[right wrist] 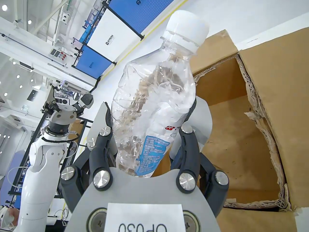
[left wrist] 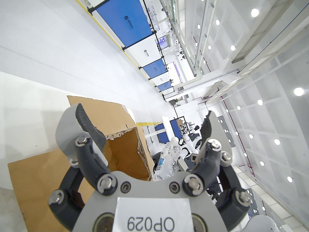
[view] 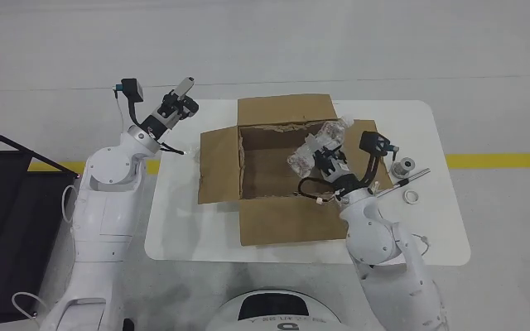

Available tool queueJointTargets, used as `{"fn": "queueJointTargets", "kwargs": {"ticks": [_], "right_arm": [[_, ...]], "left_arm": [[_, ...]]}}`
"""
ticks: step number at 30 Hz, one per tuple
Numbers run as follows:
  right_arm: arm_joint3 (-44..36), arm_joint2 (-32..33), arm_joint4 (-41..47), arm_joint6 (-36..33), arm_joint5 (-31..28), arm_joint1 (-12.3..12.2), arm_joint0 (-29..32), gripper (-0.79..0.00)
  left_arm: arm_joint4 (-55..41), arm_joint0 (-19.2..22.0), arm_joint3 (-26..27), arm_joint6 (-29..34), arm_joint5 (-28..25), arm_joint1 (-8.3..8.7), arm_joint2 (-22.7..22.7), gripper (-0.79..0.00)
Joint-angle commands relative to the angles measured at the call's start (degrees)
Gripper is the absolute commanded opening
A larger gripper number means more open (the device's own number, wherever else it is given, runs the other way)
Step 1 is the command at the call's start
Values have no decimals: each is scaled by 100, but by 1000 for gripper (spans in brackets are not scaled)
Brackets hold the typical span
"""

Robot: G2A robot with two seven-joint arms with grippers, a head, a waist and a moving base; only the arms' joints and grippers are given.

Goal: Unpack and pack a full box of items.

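An open cardboard box (view: 269, 194) with torn flaps sits in the middle of the white table (view: 182, 223); bare cardboard shows inside. My right gripper (view: 325, 161) hangs over the box's right side, shut on a crumpled clear plastic bottle (view: 330, 132) with a white cap. In the right wrist view the bottle (right wrist: 154, 97) stands between the fingers (right wrist: 102, 121) of that gripper (right wrist: 152, 117), cap pointing away, with the box (right wrist: 241, 134) behind. My left gripper (view: 187, 86) is raised beyond the table's far left corner, open and holding nothing. The left wrist view shows its gripper (left wrist: 144, 121), the box (left wrist: 120, 121) and the bottle (left wrist: 169, 155).
Near the table's right edge lie a small silver metal part (view: 402, 169) and a white ring (view: 411, 196). A small clear scrap (view: 190, 152) lies by the box's left flap. A black frame (view: 21, 157) stands left of the table.
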State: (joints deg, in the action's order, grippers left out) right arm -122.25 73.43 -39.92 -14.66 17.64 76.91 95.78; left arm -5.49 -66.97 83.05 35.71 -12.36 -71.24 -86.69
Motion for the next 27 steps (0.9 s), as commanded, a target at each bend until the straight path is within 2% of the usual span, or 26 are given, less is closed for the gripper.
{"fn": "queueJointTargets", "kwargs": {"ticks": [1,4,7,10,13,16,18,23,25,27], "right_arm": [[0,0,0,1,-2,0,0,-785],[-43,17,104,56,-77,3,25,-785],[-363,474,676,374,-350,-9,404,-785],[-680,1292,1279,648,-784,-45,1046,-785],[-782,2293,2368,736,-1514,-63,1754,-785],[-545,3300,3549,618,-2372,-68,2417,-785],[-290,3804,4137,602,-2676,-58,2748,-785],[180,4315,4485,447,-2609,-39,3201,-785],[370,4370,4555,347,-2383,-38,3244,-785],[500,4384,4410,235,-1898,-51,3198,-785]], "left_arm": [[-4,1,-2,0,1,0,0,0],[-4,1,-2,0,1,0,0,0],[-4,1,-2,0,1,0,0,0],[-4,1,-2,0,1,0,0,0],[-4,1,-2,0,1,0,0,0],[-4,1,-2,0,1,0,0,0],[-4,1,-2,0,1,0,0,0],[-4,1,-2,0,1,0,0,0],[-4,1,-2,0,1,0,0,0],[-4,1,-2,0,1,0,0,0]]}}
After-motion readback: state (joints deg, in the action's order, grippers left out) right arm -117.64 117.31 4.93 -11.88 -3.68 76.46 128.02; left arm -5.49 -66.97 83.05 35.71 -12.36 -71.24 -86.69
